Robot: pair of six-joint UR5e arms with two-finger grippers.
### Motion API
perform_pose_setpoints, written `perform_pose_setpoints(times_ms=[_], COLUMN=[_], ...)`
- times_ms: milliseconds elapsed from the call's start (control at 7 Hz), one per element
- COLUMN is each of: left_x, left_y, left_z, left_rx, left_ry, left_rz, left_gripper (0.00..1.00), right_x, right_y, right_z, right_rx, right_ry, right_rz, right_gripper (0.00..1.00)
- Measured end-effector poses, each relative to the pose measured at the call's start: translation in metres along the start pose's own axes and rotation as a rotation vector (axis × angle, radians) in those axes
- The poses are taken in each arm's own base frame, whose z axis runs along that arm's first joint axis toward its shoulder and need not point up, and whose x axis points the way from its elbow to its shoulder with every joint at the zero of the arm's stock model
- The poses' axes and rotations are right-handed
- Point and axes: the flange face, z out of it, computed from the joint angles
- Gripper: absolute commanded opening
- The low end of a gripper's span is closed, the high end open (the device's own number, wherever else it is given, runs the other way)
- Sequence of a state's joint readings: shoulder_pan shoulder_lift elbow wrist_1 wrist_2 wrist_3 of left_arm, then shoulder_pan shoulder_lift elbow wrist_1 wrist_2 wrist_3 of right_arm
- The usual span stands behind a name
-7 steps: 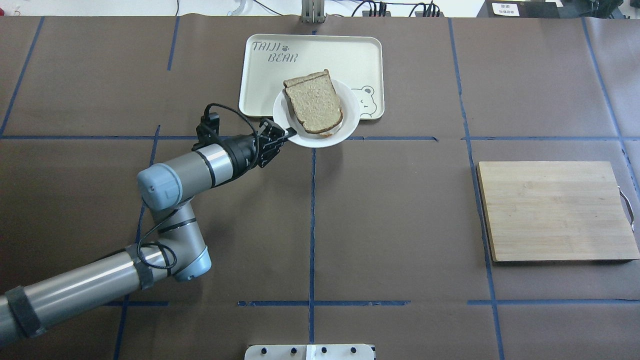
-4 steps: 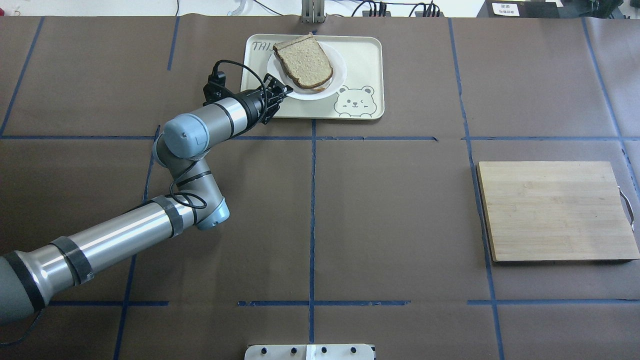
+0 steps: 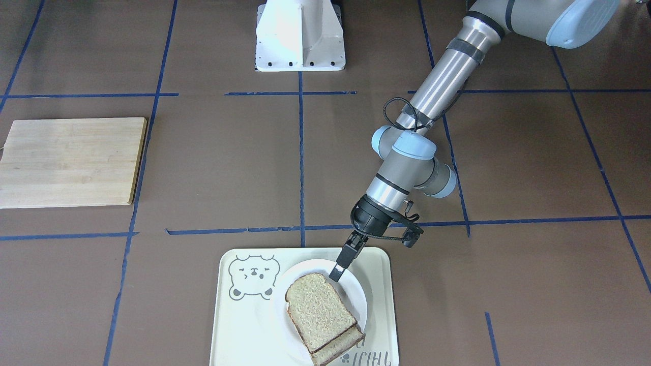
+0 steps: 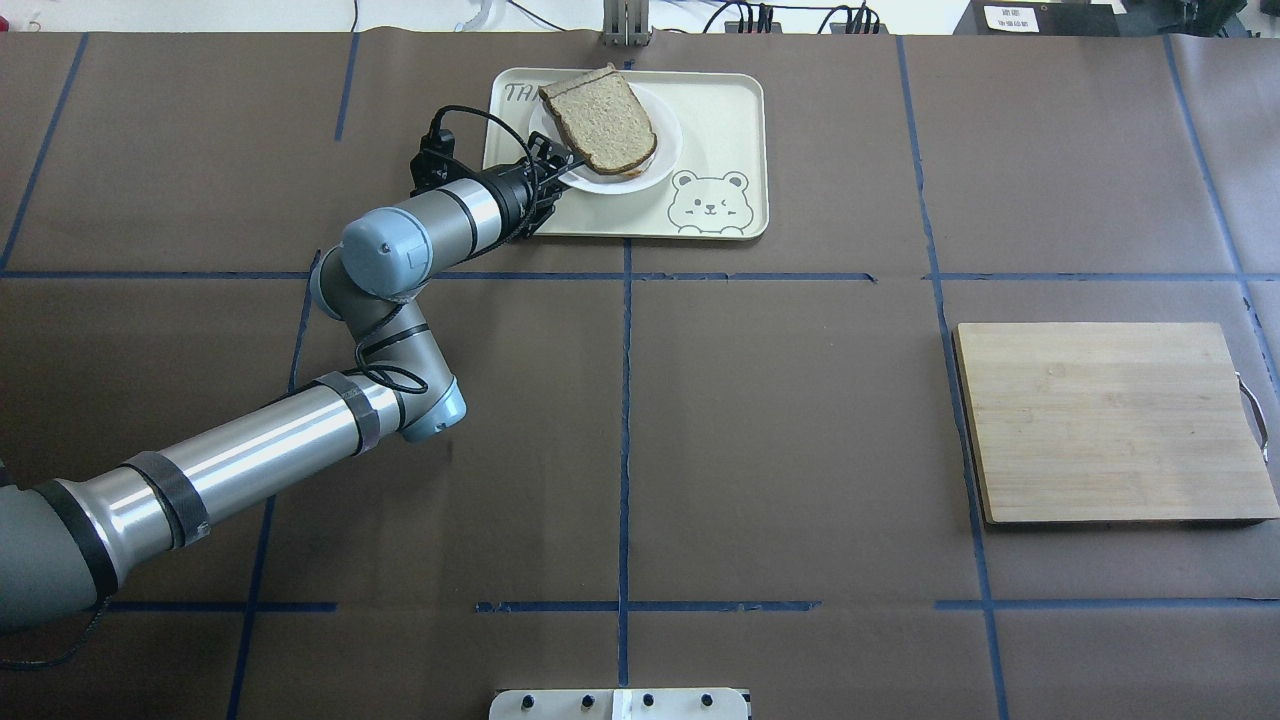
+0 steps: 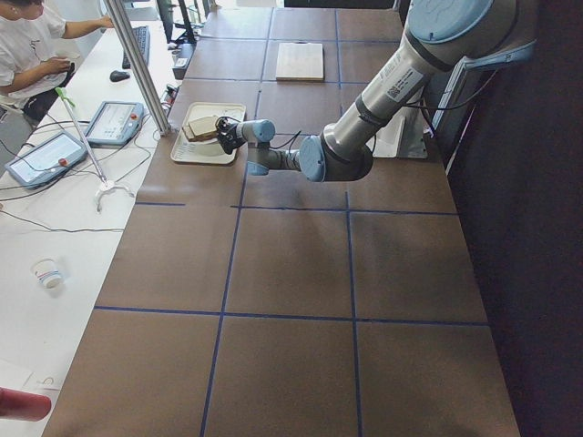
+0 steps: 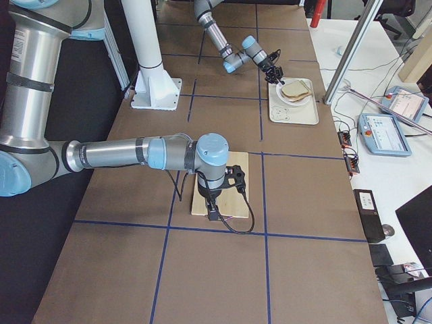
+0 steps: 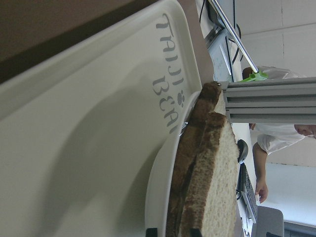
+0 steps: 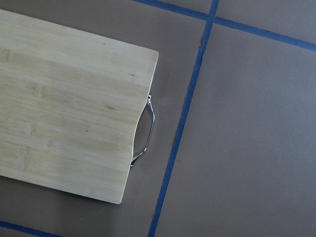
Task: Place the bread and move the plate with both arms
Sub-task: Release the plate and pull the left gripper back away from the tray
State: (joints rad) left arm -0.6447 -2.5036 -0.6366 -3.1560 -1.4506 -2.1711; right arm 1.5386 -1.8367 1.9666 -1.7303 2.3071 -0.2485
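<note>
The small white plate (image 4: 655,160) is over the far left part of the cream bear tray (image 4: 720,120); I cannot tell if it rests on it. The bread (image 4: 600,120), speckled grey-tan with a dark crust, lies on the plate on top of a second slice. My left gripper (image 4: 560,165) is starting to open at the plate's near-left rim. From the front the gripper (image 3: 338,272) is letting go of the plate (image 3: 358,297) beside the bread (image 3: 318,310). The left wrist view shows the plate's rim (image 7: 153,187) and the bread (image 7: 212,173) edge-on. My right gripper (image 6: 214,212) hangs over the cutting board; I cannot tell whether it is open or shut.
A wooden cutting board (image 4: 1110,420) with a metal handle (image 8: 145,131) lies on the right side of the table. The white pedestal base (image 3: 300,35) stands at the robot's edge. Operators and tablets are beyond the far table edge (image 5: 46,155).
My left arm has carried the plate with the bread from the tray's near edge away from me to the tray's far left part. The plate looks smaller and lower now.
</note>
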Motion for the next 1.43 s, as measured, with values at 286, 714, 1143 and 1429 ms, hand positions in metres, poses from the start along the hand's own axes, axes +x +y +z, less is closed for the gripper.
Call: perform_pose_setpoints(times_ms=[286,714,1143,1429], left_x=[0.004,0.018,0.039,0.007], left_y=[-0.008,-0.058,-0.133,-0.202], left_z=[-0.01,-0.086,-0.177,-0.242], left_rx=[-0.042,-0.162,-0.209,-0.258], left_ry=[-0.011,-0.123,-0.361,-0.553], left_rz=[0.056,0.181,0.537,0.878], left_gripper=[1.0,1.0,1.0,1.0], right_x=[0.0,0.001,0.001,0.002], right_y=[0.0,0.0,-0.001,0.0], right_z=[0.0,0.001,0.0,0.002], right_rx=[-0.001,-0.001,0.0,-0.003], right_ry=[0.0,0.0,0.0,-0.001], right_rz=[0.001,0.001,0.0,0.003], right_gripper=[1.0,1.0,1.0,1.0])
